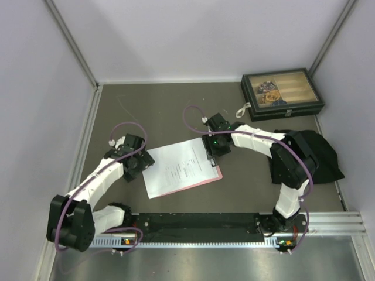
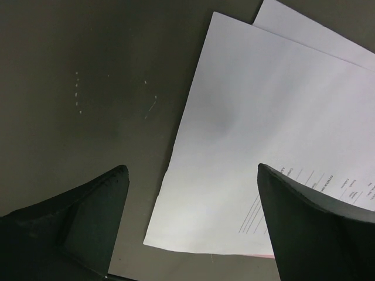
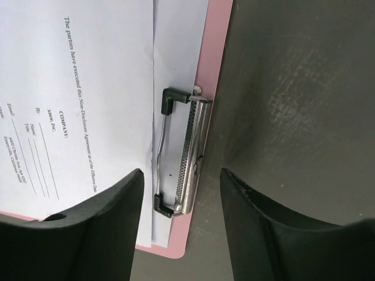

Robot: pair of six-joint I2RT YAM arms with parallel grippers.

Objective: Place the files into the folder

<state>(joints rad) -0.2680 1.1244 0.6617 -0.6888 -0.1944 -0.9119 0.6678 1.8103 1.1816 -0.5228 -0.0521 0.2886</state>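
The left gripper (image 2: 190, 170) hovers at the 9 o'clock edge of the files (image 1: 176, 167), jaws spread wide and pinching nothing. The two white sheets lie stacked on the pink folder (image 1: 206, 177) at table centre, with the wire bar of its metal clip (image 3: 190, 146) over their edge. At the folder's 2 o'clock end the right gripper (image 3: 181, 172) straddles that clip, jaws apart.

Two white files (image 3: 88, 70) are seen lying on the pink folder (image 3: 217, 35), from 9 to 12 o'clock; the upper sheet is printed with black text. The metal clip (image 3: 190, 152) is shown at centre, its wire bar laid on the under sheet. The right gripper (image 3: 181, 175) is framed at 6 o'clock, jaws parted either side of the clip. Dark counter (image 3: 304, 88) is seen at 3 o'clock.
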